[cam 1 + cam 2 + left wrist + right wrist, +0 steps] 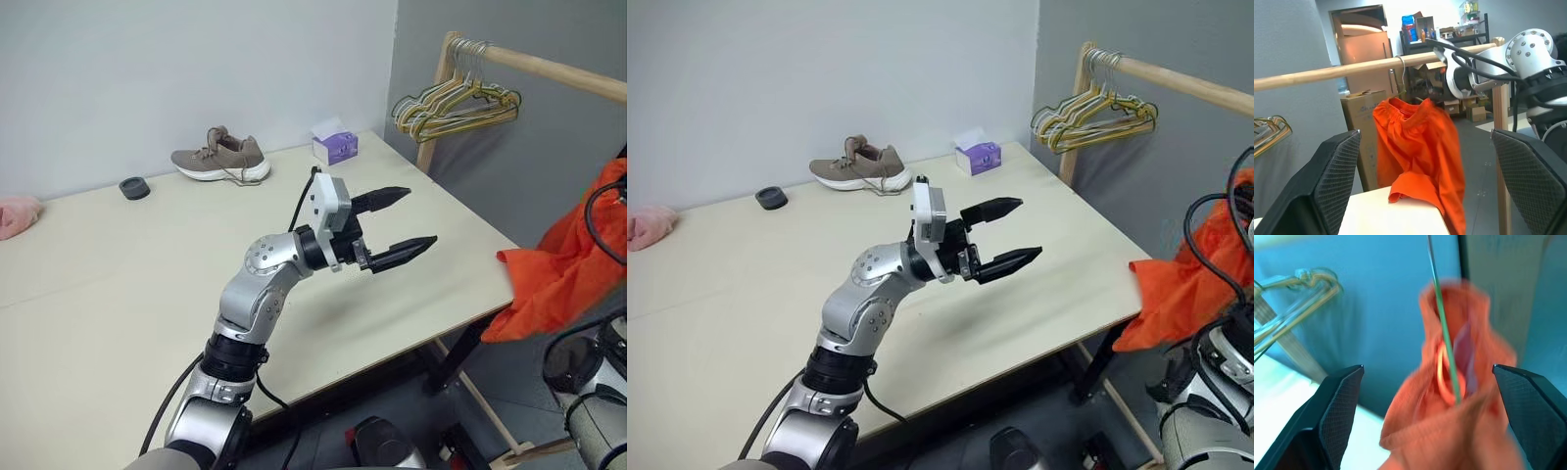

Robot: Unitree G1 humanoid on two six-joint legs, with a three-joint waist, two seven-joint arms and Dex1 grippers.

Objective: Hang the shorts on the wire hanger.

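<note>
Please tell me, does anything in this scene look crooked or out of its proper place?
Yes. The shorts hang bunched on the wire hanger from the wooden rail, and one lower corner lies on the table edge instead of hanging free. A single shoe also sits on the table, odd beside clothes.

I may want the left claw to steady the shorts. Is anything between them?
Nothing visible: the open left claw faces the orange shorts hanging from the wooden rail across a bare table corner.
</note>
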